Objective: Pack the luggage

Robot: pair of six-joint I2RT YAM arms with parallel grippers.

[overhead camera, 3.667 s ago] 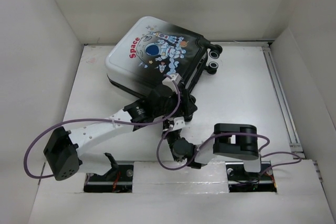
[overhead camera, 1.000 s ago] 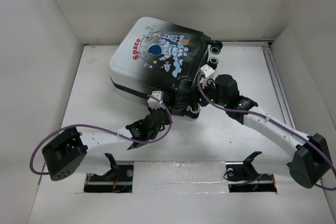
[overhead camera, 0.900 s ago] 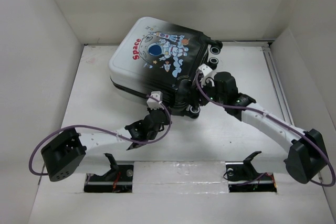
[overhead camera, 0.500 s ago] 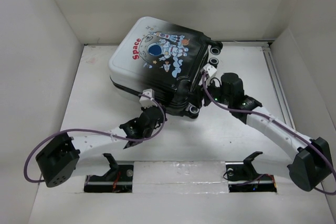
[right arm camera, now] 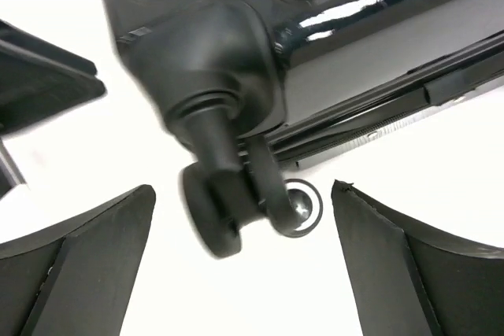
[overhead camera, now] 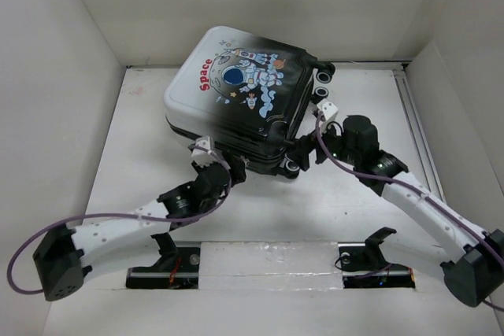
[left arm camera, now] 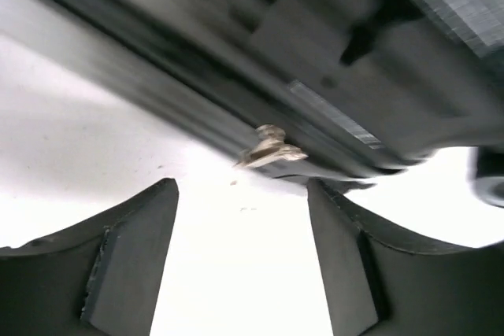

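The luggage (overhead camera: pixel 236 92) lies flat and closed at the back middle of the table, astronaut print and red "Space" facing up. My left gripper (overhead camera: pixel 224 166) sits at its near side edge, open and holding nothing. In the left wrist view the dark shell side (left arm camera: pixel 331 45) and a small metal zipper pull (left arm camera: pixel 272 149) lie just beyond the open left gripper (left arm camera: pixel 242 194). My right gripper (overhead camera: pixel 305 151) is open at the near right corner. In the right wrist view a black caster wheel (right arm camera: pixel 228 210) hangs under the glossy shell (right arm camera: pixel 236 5), between the spread fingers of the right gripper (right arm camera: pixel 242 202), not pinched.
White walls enclose the table on the left, back and right. A metal rail (overhead camera: pixel 417 139) runs along the right side. Another wheel (overhead camera: pixel 324 73) sticks out at the luggage's far right corner. Purple cables trail along both arms. The arm bases (overhead camera: pixel 165 261) sit at the near edge.
My left gripper has slid left along the luggage's near edge. My right gripper has risen and moved right to the corner wheel and opened wider. The luggage has hardly moved.
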